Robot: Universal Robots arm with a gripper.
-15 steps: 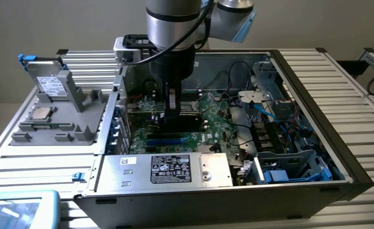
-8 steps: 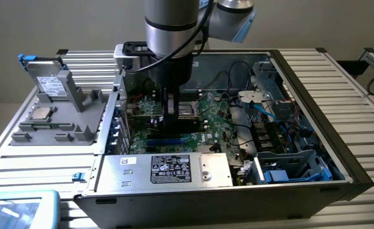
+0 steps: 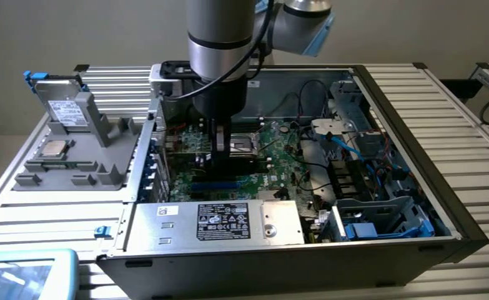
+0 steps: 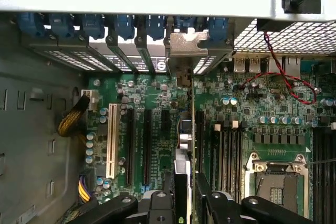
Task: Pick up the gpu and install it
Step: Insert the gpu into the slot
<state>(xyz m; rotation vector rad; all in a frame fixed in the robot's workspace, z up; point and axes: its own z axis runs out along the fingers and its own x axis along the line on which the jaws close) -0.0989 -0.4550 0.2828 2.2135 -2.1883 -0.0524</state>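
Closest to the wrist camera, the black gripper fingers [image 4: 207, 198] are clamped tight on the gpu [image 4: 184, 145], a small flat green circuit card with a black cooler block, seen here edge-on. Its silver metal bracket [image 4: 188, 45] reaches the rear wall of the case beside the row of blue slot latches [image 4: 121, 24]. The card stands upright over the long black expansion slots [image 4: 147, 140] of the large green motherboard [image 4: 157, 93]. Whether its contact edge already sits in a slot cannot be told. Reading the exterior view as a clock face centred on the gripper [image 3: 221, 147], the gpu [image 3: 240, 164] hangs directly beneath it inside the open black and silver computer case [image 3: 394, 112]. A silver power supply box [image 3: 227, 222] with a black label lies at six o'clock, and a grey moulded parts holder [image 3: 77, 134] rests outside the case at nine o'clock. A blue-trimmed drive cage [image 3: 378, 219] sits at about four o'clock. By my judgement the card is light and stiff but fragile. It is best held as it is now, across the board's faces near the cooler, well away from the contact edge and the small soldered parts. The thin bracket would bend if pressed askew against the case wall.
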